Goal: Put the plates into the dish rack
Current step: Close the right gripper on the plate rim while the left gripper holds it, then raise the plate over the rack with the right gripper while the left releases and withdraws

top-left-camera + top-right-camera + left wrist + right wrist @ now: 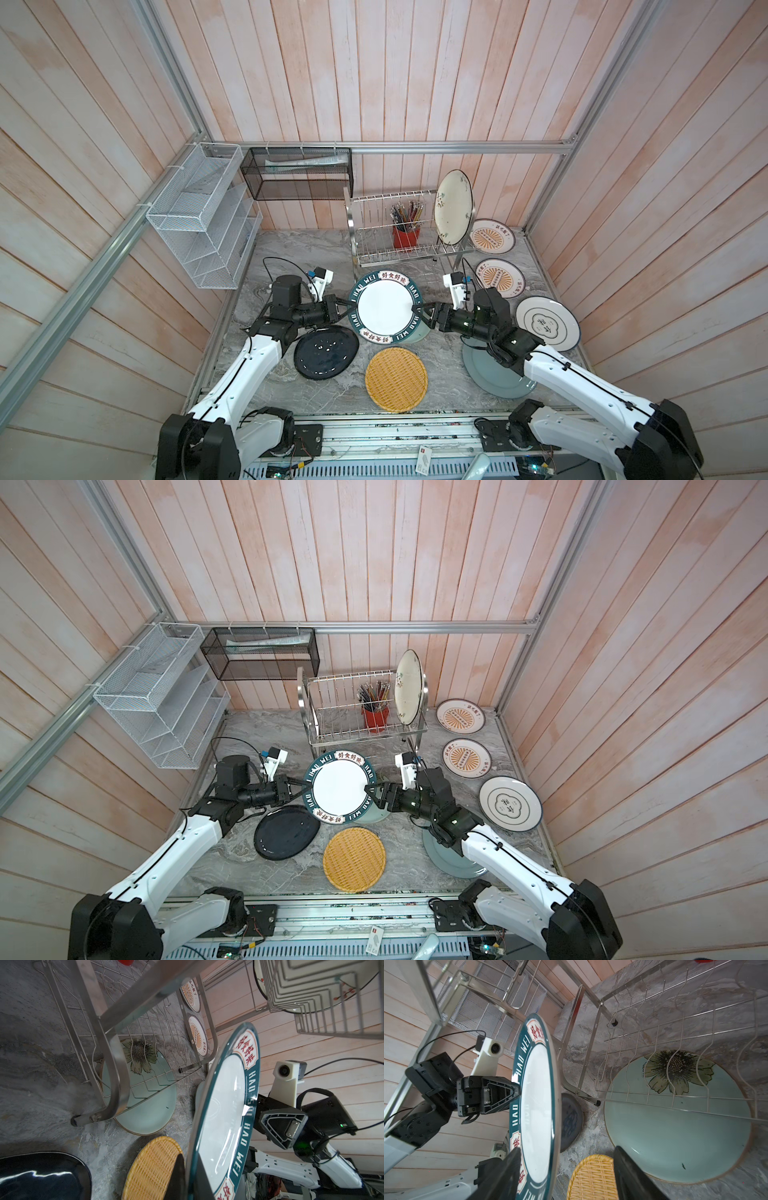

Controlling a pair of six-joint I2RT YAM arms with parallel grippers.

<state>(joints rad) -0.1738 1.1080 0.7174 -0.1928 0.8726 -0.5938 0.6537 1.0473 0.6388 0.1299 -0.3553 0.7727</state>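
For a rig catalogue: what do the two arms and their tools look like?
The left arm and right arm have white shells, black joints and black shoulders, with black cables along them. Each wrist bears a white camera bracket. The left tool and right tool are black with tapering triangular fingers. A green light glows on the right arm.

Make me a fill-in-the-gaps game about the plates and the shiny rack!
1. Only ____ white plate stands upright in the dish rack.
2. The cup of chopsticks in the rack is coloured ____.
3. The left gripper has its jaws shut on the green-rimmed plate lettered HAO ____.
4. The woven plate lying flat on the table is coloured ____.

Missing words: one, red, WEI, yellow.
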